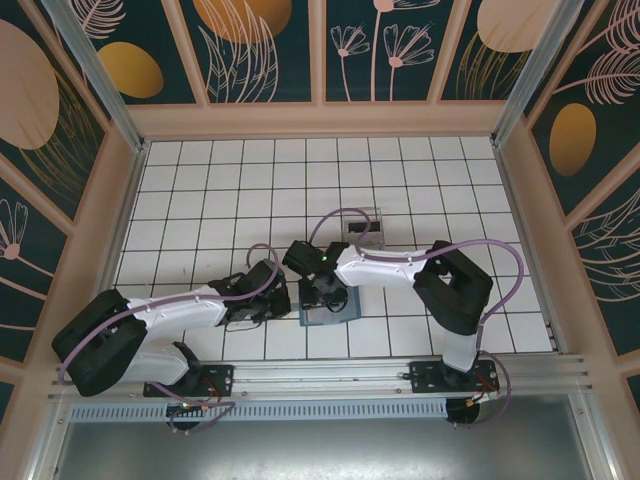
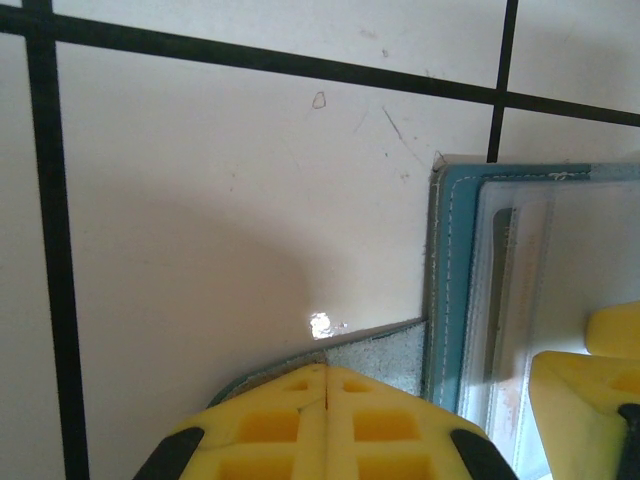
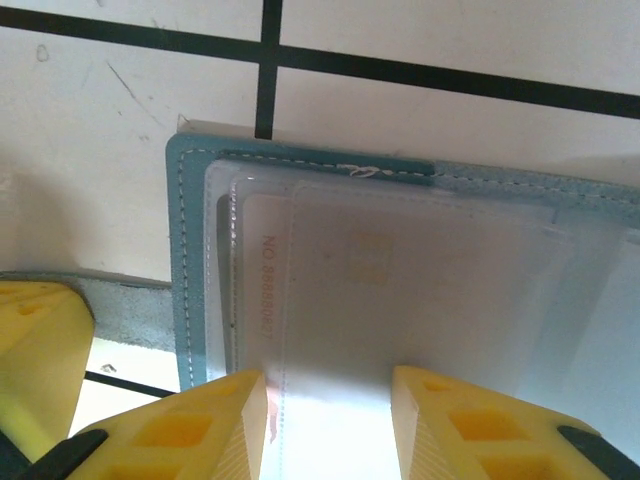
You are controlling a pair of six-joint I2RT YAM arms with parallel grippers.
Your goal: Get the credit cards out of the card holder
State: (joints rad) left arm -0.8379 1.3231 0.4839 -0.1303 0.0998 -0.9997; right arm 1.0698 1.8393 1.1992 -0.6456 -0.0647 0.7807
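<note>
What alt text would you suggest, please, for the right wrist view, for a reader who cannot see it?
The right gripper, its yellow fingers apart, is poised over a pale card that sits under the clear sleeve of a teal card holder. The holder lies on a white tiled table with black lines.

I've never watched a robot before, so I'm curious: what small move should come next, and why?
Probably lower the right gripper and close its fingers on the pale card. They stand open over its near end, the card sits in a clear pocket of the card holder, and the left gripper is shut on the holder's grey flap, steadying it.
</note>
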